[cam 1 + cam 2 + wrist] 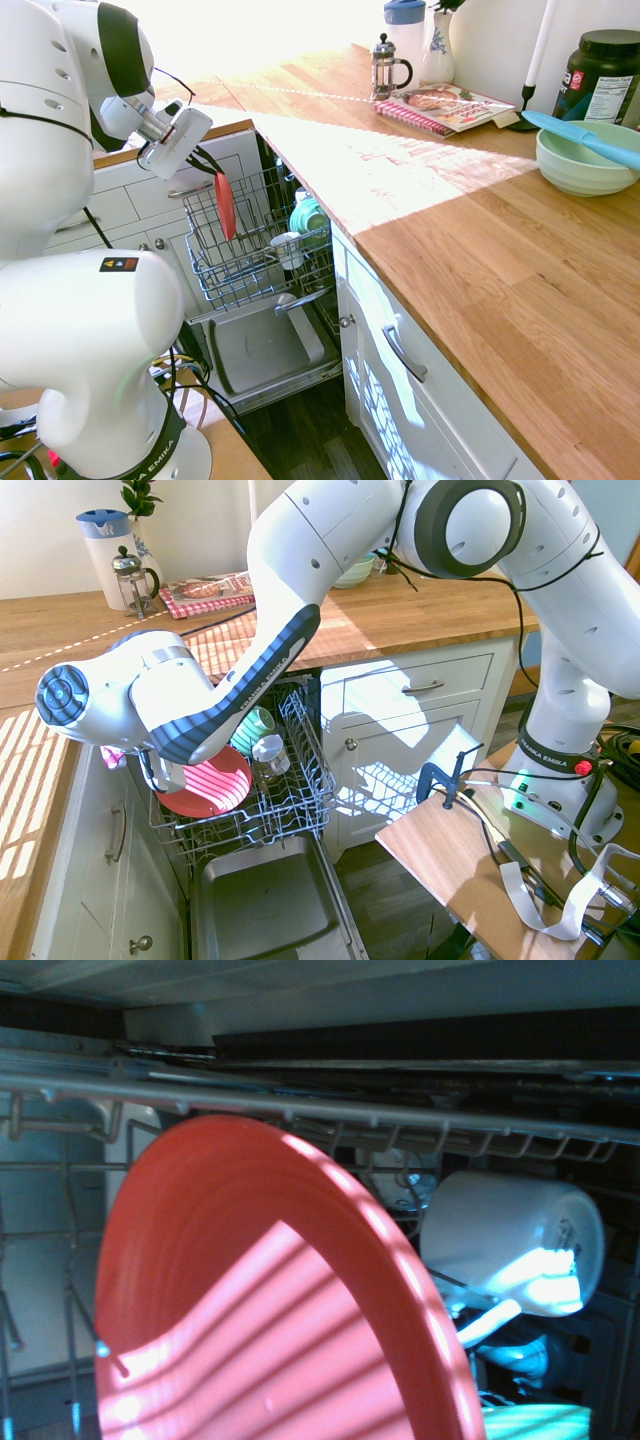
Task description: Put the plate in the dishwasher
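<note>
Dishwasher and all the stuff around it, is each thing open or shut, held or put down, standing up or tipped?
dishwasher: door open, rack pulled out.
plate: held on edge, low in the rack.
gripper: shut on the plate.
white cup: tipped over in the rack.
green bowl: upright on the counter, blue utensil across it.
drawers: shut.
coffee press: upright.

One round pink-red plastic plate, one white mug, one green cup, one pale green bowl, one glass French press.

wooden countertop, green bowl, magazine, French press
</note>
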Robot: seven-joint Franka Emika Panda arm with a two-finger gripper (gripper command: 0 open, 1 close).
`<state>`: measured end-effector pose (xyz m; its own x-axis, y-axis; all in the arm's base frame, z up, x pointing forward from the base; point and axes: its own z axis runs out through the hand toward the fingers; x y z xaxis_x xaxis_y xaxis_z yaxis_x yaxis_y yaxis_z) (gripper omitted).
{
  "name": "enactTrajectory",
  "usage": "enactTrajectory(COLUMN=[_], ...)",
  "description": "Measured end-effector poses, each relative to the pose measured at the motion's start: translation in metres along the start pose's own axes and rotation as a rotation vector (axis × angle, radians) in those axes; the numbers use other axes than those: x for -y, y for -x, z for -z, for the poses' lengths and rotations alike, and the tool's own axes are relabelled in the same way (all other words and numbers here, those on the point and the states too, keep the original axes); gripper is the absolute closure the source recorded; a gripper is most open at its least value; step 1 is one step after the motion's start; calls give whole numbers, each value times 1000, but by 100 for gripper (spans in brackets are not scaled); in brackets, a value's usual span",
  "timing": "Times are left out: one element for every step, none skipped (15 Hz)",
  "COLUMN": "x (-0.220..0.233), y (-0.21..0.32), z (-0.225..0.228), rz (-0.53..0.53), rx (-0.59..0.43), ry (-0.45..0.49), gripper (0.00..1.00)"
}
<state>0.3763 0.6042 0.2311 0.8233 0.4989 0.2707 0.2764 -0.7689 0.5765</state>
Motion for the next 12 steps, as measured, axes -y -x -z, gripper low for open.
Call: enactTrajectory(x=[1,3,5,7,8,7,7,7,7,5,2,-3], y=[0,2,4,7,8,8,7,7,6,4,1,-3], z=[2,4,6,5,3,1,0,0,1,2,2,2], rz=[5,9,9,9,8,7,5,5,8,7,5,0], rx=[12,22,31,50,63,69,77,95,117,135,148,156], ry=[-11,-16,-21,-30,-35,-41,-52,-73,-104,-132,-153,-167], gripper=[0,0,0,0,0,0,0,0,0,0,0,0])
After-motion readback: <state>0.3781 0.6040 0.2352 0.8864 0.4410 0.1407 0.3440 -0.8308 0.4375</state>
